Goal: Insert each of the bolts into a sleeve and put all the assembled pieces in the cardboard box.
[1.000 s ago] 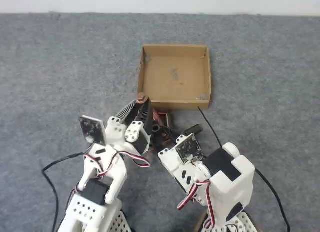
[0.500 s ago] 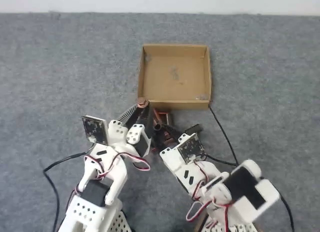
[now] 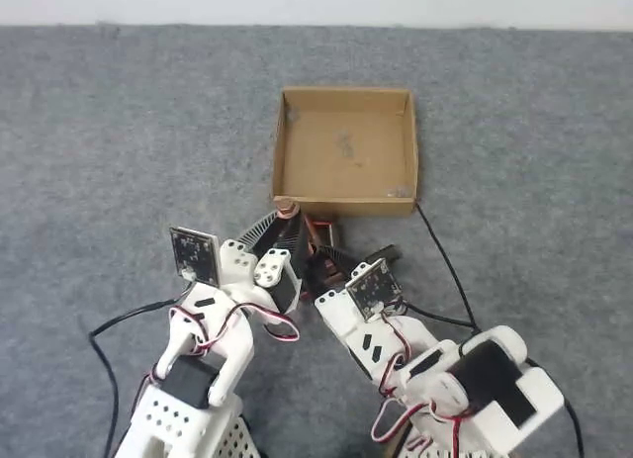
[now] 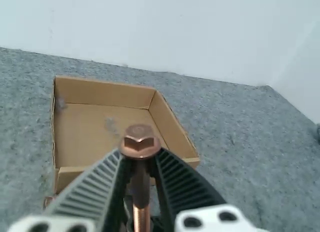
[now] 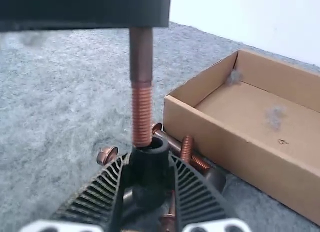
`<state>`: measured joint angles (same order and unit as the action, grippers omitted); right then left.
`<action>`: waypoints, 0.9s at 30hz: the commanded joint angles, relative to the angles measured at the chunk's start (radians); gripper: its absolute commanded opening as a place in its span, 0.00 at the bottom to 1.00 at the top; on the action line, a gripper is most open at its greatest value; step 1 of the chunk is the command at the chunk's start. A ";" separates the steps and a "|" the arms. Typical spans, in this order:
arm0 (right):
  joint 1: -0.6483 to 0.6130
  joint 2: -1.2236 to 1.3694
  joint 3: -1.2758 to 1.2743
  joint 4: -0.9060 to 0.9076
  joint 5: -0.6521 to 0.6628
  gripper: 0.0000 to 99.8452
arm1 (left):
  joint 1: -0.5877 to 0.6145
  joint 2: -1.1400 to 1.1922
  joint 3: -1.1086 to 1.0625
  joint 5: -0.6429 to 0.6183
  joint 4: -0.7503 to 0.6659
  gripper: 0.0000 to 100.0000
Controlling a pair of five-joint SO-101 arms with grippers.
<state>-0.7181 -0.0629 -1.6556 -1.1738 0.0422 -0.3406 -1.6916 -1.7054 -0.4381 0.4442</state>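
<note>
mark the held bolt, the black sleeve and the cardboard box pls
bolt (image 4: 141,141): left wrist view, on its hex head.
sleeve (image 5: 149,168): right wrist view, on its black body just under the bolt's tip.
cardboard box (image 3: 356,207): high view, on the outer face of the wall nearest the arms.

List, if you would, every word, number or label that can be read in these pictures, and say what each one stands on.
No text can be read.
Cardboard box: a small dark mark on its floor, too small to tell whether it is print.
Bolt and sleeve: no lettering shows.
</note>
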 commanded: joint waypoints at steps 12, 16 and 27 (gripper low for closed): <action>0.007 -0.061 -0.017 0.024 0.017 0.01 | -0.003 0.393 0.015 -0.002 -0.350 0.01; 0.008 -0.067 -0.017 0.047 0.021 0.01 | -0.003 0.537 0.028 0.023 -0.466 0.01; 0.056 -0.070 -0.017 -0.005 0.072 0.01 | -0.012 0.493 0.027 0.026 -0.351 0.01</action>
<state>-0.6951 -0.0721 -1.6556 -1.1416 0.0959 -0.3514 -1.1485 -1.7039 -0.4319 0.0115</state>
